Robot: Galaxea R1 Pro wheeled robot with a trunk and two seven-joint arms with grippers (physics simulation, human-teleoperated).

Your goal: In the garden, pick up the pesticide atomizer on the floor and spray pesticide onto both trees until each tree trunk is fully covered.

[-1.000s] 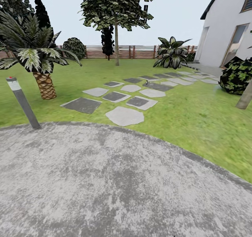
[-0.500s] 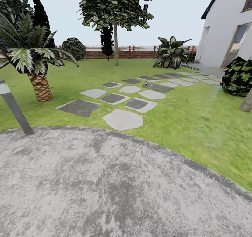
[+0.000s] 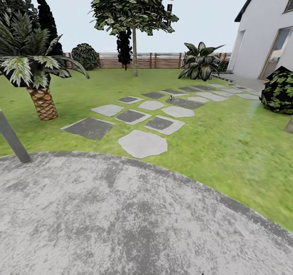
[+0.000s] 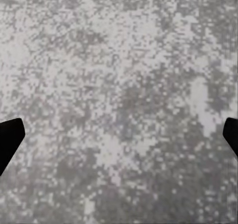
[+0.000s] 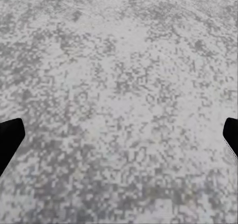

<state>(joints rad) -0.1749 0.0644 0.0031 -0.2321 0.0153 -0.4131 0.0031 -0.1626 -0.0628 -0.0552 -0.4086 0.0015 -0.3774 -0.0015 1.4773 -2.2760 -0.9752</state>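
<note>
Head view puts a tiny dark object (perhaps the atomizer) on the stepping stones, far ahead of both wide-open grippers; steady driving there seems best.

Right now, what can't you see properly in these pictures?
- Head view: tiny dark thing on the stepping stones, too small to name.
- Head view: grey post, top cut off by the edge.
- Head view: trunk at the right edge, mostly cut off.
- Wrist views: each pincer's fingertips barely show at the edges.
</note>
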